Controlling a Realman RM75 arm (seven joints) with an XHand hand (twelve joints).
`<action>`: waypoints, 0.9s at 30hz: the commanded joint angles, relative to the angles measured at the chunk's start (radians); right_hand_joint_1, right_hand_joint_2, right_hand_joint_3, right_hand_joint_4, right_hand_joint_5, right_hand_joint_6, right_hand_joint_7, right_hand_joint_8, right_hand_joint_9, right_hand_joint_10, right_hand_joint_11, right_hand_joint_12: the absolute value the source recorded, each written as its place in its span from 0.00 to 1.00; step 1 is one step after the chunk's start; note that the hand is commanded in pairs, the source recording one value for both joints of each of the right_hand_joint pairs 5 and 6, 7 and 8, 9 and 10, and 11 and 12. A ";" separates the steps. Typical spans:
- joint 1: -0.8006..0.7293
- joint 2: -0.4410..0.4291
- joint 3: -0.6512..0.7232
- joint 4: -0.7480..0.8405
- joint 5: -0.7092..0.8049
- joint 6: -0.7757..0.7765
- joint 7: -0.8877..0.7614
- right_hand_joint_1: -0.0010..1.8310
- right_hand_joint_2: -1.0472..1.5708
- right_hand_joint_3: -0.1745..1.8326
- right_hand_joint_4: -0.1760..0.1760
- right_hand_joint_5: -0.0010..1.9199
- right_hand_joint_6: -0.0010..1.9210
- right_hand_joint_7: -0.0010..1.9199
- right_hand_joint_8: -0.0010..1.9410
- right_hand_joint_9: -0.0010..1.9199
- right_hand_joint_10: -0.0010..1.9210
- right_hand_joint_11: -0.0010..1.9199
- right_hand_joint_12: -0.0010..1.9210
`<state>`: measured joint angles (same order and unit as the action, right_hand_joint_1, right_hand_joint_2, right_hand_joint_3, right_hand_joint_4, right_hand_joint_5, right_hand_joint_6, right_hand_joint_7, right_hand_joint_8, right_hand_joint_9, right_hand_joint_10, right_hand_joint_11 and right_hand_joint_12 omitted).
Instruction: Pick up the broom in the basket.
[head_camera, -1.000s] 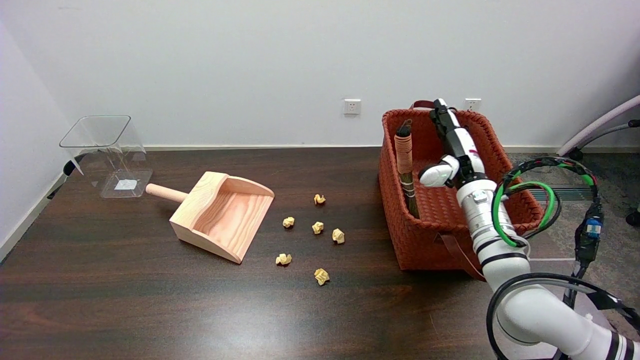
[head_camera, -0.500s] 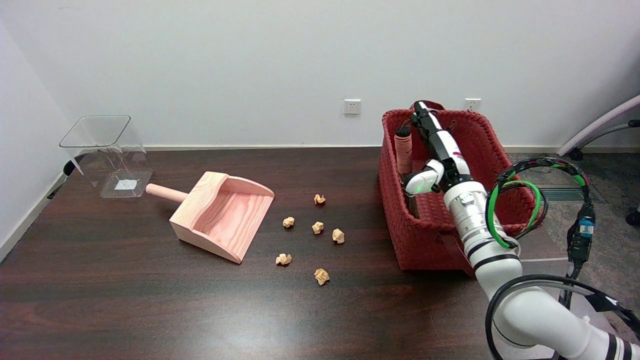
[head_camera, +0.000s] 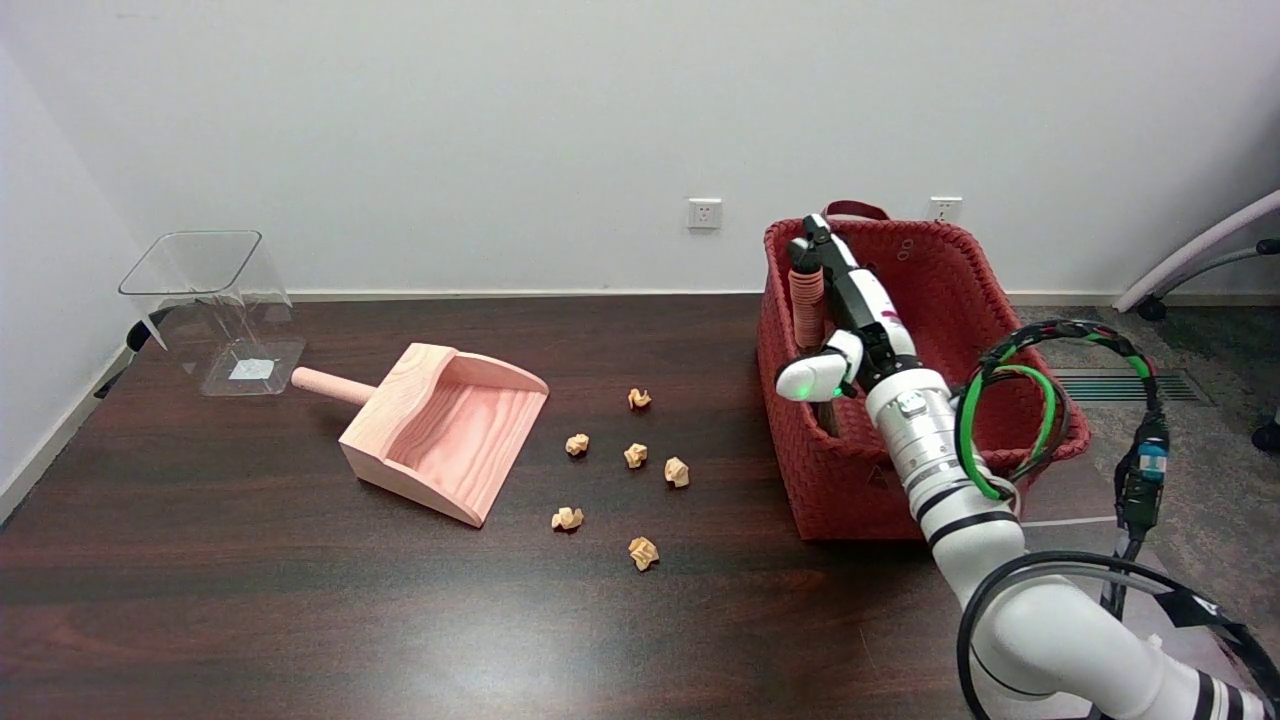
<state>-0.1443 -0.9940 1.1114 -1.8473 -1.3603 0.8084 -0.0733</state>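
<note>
Nearest you, the dark surface (head_camera: 300, 600) carries a scatter of crumpled paper balls (head_camera: 634, 455) and, further left, the wooden dustpan (head_camera: 446, 428). Your right arm comes in from the lower right and reaches up into the red woven basket (head_camera: 850, 480), which stands on the surface's right side.

Your right hand (head_camera: 845, 310) is above the basket's opening, stretched out long towards the far left corner. The fingers (head_camera: 812, 243) lie straight and extended, with the wrist camera's white housing sticking out to the left, so they grip nothing as far as you can see.

The broom (head_camera: 808, 300) stands nearly upright against the basket's left wall, its wrapped handle pointing up. It sits just left of your fingers, close or touching; you cannot tell which. Its long axis runs at an angle to your hand, so the closing has to come across it from the right.
</note>
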 joint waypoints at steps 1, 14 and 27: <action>0.027 -0.043 -0.007 0.017 0.003 -0.054 0.003 0.48 0.07 0.35 0.50 0.09 0.09 0.27 0.26 0.09 0.09 0.09 0.09; 0.029 -0.043 -0.012 0.021 0.007 -0.056 0.053 0.47 0.10 0.37 0.50 0.80 0.80 0.94 0.93 0.80 0.80 0.80 0.80; 0.033 -0.043 -0.007 0.023 0.000 -0.026 0.099 0.53 0.17 0.38 0.50 1.00 1.00 1.00 0.99 1.00 1.00 1.00 1.00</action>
<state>-0.1179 -1.0323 1.1011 -1.8279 -1.3548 0.7617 -0.0180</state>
